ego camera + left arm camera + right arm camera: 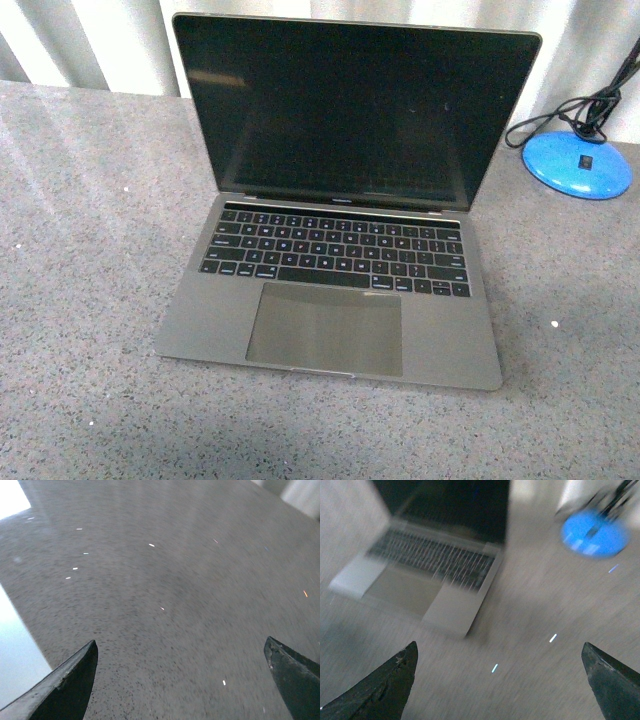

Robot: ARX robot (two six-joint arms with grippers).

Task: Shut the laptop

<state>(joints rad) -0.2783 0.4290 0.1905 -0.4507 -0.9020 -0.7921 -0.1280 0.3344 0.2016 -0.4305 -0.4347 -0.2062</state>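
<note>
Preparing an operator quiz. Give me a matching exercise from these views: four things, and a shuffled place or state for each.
1. slim grey metal laptop
2. round blue base with black cable
3. right gripper
4. left gripper

A. open, seeing mostly speckled grey table
B. lid up, screen dark
C. table's back right
D. open, facing the laptop

Pairs: 1-B, 2-C, 3-D, 4-A

laptop (330, 300) | grey, black keys | open, screen dark, upright
</note>
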